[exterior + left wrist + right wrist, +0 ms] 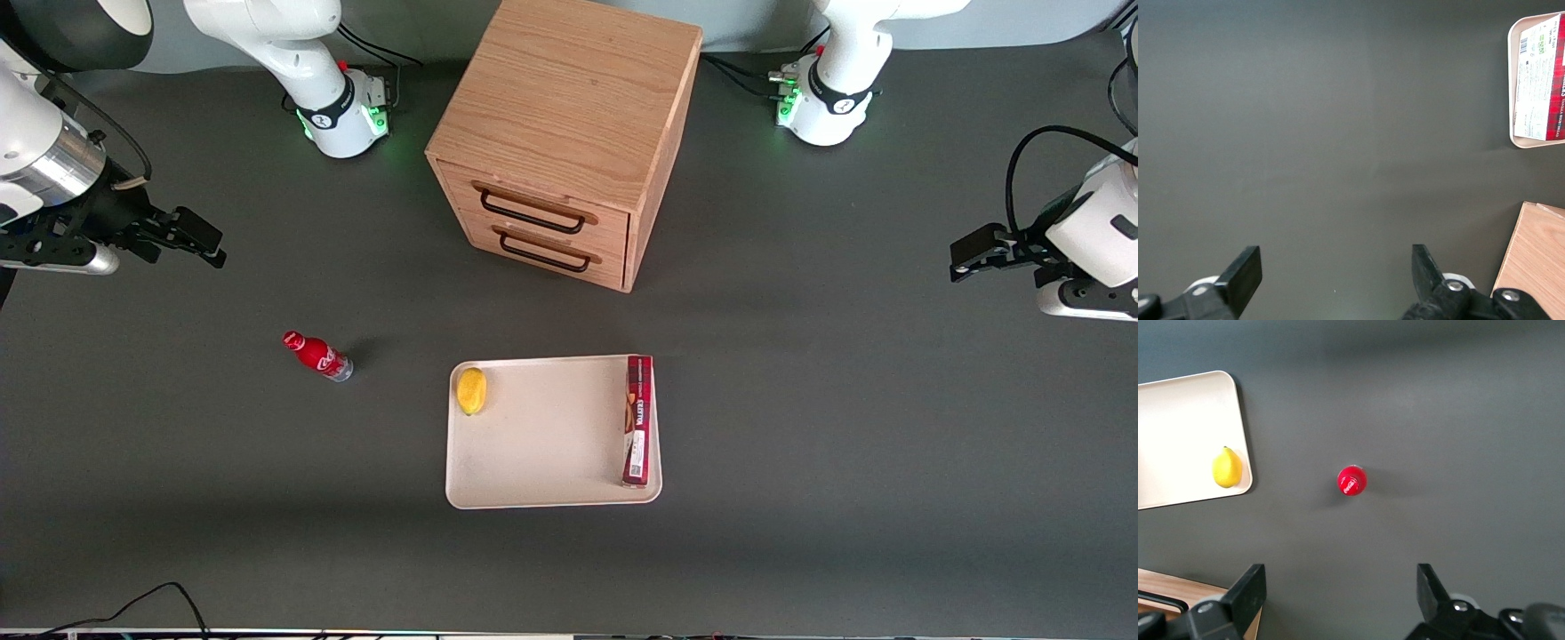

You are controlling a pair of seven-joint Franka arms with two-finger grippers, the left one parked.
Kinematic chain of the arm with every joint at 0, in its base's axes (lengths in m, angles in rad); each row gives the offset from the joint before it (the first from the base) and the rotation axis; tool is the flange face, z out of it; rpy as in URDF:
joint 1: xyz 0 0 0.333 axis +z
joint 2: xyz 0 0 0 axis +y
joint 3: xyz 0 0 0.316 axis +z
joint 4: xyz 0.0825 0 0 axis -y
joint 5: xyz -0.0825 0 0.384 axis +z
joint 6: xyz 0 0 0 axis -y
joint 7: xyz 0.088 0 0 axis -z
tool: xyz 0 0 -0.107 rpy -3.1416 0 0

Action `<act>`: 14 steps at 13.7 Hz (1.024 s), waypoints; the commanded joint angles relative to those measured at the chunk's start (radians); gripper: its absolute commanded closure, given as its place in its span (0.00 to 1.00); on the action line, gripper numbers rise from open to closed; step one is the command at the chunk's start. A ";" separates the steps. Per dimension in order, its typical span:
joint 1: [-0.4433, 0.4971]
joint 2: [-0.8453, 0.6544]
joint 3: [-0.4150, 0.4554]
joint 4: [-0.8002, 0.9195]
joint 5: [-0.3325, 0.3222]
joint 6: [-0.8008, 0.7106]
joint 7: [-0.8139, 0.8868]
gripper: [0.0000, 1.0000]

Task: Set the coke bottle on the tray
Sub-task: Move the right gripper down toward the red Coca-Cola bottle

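Upright glossy coke bottle (pixel 317 356), gripper (pixel 200 238) above

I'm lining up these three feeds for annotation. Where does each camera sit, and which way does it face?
Front view: high, looking down on the table; both arms show, the gripper raised toward the working arm's end.
Right wrist view: looks down past its open fingers at the upright coke bottle.
Left wrist view: looks down at bare table past the parked fingers.
Shared: tray, cabinet.
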State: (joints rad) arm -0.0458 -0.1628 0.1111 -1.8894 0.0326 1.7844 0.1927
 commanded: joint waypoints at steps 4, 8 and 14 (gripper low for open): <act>-0.019 0.080 0.019 0.123 0.020 -0.092 -0.004 0.00; -0.031 0.118 0.019 0.081 0.021 -0.096 -0.012 0.00; -0.032 0.189 0.018 -0.161 0.020 0.288 -0.044 0.00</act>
State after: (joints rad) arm -0.0626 0.0079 0.1178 -2.0078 0.0332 2.0038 0.1808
